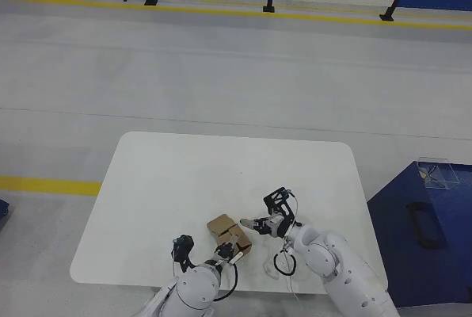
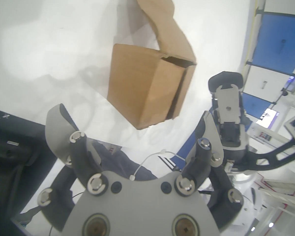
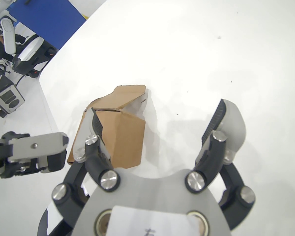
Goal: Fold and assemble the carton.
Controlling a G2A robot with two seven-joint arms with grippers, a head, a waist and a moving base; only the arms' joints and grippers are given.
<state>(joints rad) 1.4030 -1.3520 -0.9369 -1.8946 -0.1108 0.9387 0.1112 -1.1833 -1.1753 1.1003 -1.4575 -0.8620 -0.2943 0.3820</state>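
Note:
A small brown carton [image 1: 227,231] sits on the white table [image 1: 220,166] near its front edge. It is partly folded into a box, with one flap [image 2: 159,20] sticking out from its far end. My left gripper [image 2: 132,126] is open just short of the carton [image 2: 147,89], nothing between its fingers. My right gripper [image 3: 159,121] is open too, beside the carton [image 3: 123,133]. One of its fingers [image 3: 94,124] overlaps the carton's side; I cannot tell whether they touch. In the top view the grippers [image 1: 230,250] [image 1: 256,225] flank the carton.
The table's front edge runs close behind both grippers. A blue cabinet [image 1: 434,230] stands off the table's right side with a clear container [image 1: 438,170] on top. Most of the table beyond the carton is bare white surface.

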